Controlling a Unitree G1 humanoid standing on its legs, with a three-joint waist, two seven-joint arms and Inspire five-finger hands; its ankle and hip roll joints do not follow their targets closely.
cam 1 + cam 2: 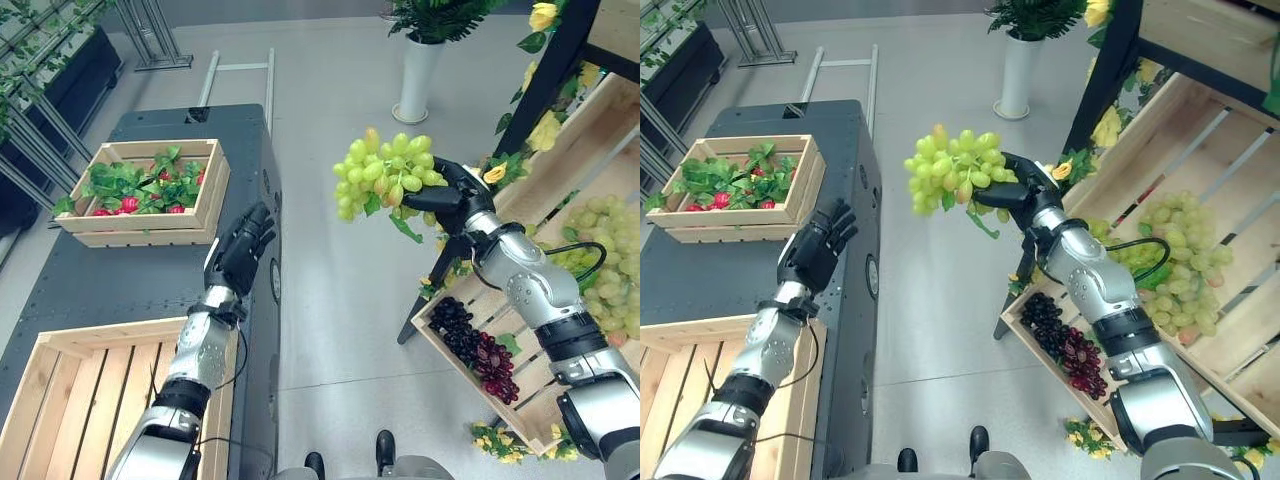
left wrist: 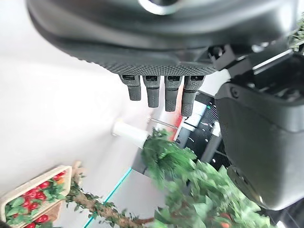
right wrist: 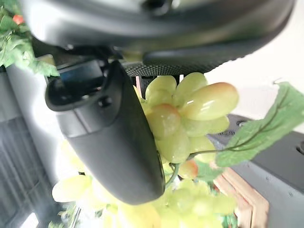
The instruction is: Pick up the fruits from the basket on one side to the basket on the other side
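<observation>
Over the floor between counter and shelf, my right hand (image 1: 455, 193) holds a bunch of green grapes (image 1: 385, 172) in the air, thumb and fingers curled around it. The grapes are plump, oval and glossy, pale yellow-green with a few blushed orange-pink, and a serrated green leaf hangs from the stem. In the right wrist view the thumb (image 3: 116, 137) presses right against the fruit.

My left hand (image 1: 243, 247) hovers over the counter's (image 1: 120, 280) right edge, fingers loosely straight, holding nothing.

At 10 o'clock on the dark counter stands a slatted wooden crate (image 1: 145, 190) of red fruit among green leaves. At 7 o'clock sits a second crate (image 1: 90, 390) of pale bare slats. At 3 o'clock a sloping wooden shelf (image 1: 1200, 150) carries more green grapes (image 1: 1175, 260); the tray below, at 5 o'clock, holds dark purple grapes (image 1: 1065, 345). I can read no writing anywhere.
</observation>
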